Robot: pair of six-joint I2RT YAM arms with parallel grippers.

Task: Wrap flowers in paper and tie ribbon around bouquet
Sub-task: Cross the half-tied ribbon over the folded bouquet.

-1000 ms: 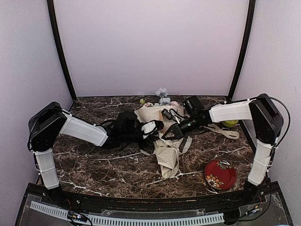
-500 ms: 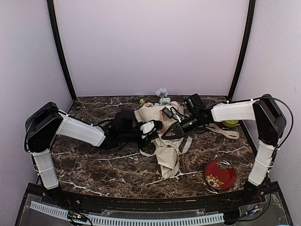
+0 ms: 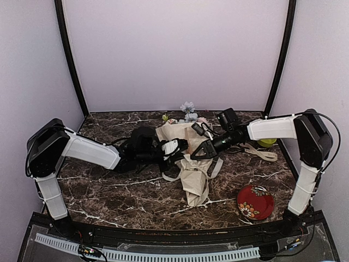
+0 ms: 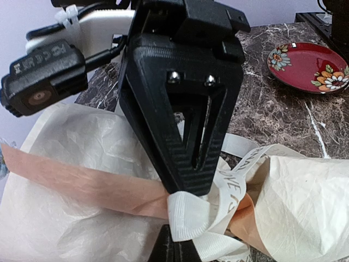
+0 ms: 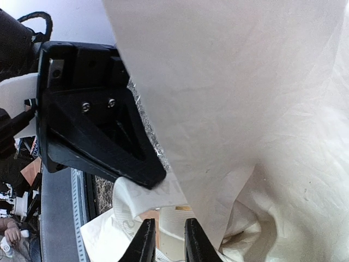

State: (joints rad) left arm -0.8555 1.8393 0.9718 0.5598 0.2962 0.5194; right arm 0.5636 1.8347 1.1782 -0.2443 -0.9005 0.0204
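Changed since a second ago: left claw (image 3: 174,158) has closed; right claw (image 5: 166,243) has parted a little. Bouquet (image 3: 188,169): lying mid-tabletop (image 3: 109,191), long axis near-to-far, flowers (image 3: 188,112) at the far, wide end, narrow tail towards the arm bases. Ribbon (image 4: 234,185): looped at the cone's waist, one bunch clamped in the left claw. Pose, left arm: low, stretched rightward to the waist. Pose, right arm: low, reaching leftward, fingers slightly apart just beside the paper (image 5: 245,109).
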